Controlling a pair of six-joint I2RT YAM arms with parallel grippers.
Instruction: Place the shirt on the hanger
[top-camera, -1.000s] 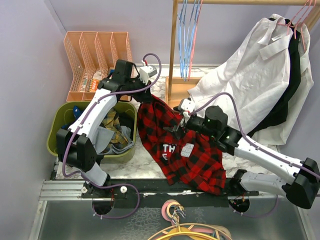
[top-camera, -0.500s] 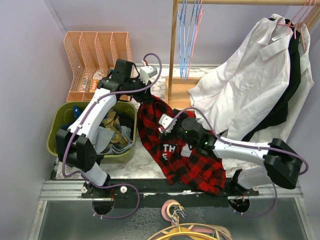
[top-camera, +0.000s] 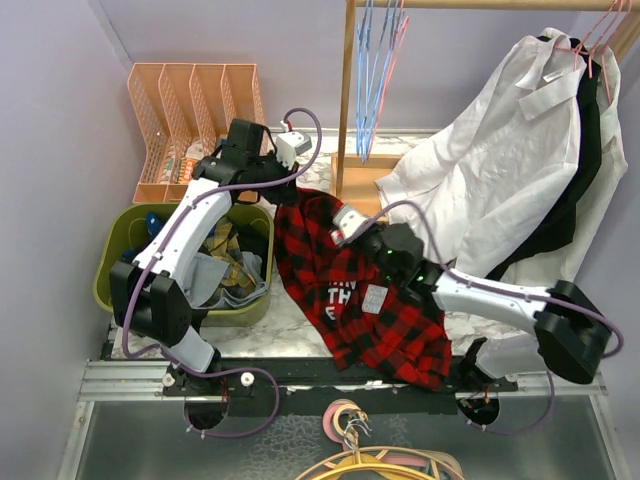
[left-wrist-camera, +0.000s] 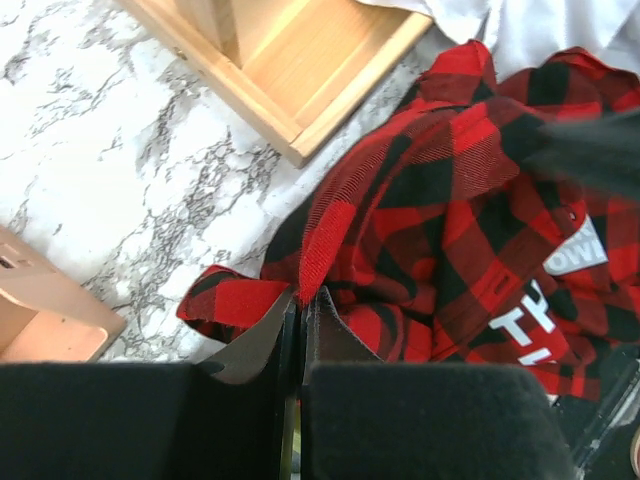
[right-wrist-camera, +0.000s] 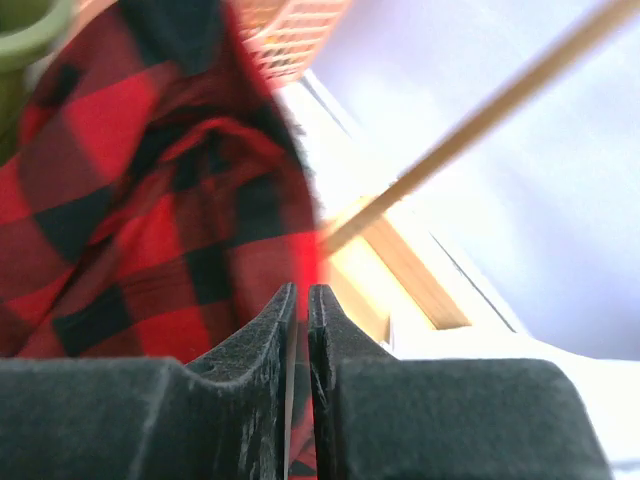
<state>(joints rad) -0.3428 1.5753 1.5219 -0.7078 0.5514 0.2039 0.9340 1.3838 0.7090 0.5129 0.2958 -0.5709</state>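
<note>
Where each wrist view looks down its own fingers, the left gripper (left-wrist-camera: 300, 300) is pinched tight on a plaid fold of the shirt (top-camera: 360, 290), and the right gripper (right-wrist-camera: 301, 295) is closing by another edge. Shirt crumpled on marble table (left-wrist-camera: 90, 130), between both arms; white lettering partly folded under, right-wrist background blurred.

The left arm (top-camera: 190, 225) and right arm (top-camera: 492, 296) are white rounded links between black joint housings, each trailed by a thin purple cable (top-camera: 318, 130). The left gripper (left-wrist-camera: 300, 300) and right gripper (right-wrist-camera: 300, 292) have matte black tapering fingers, with a small white block (top-camera: 288, 148) just behind each.
</note>
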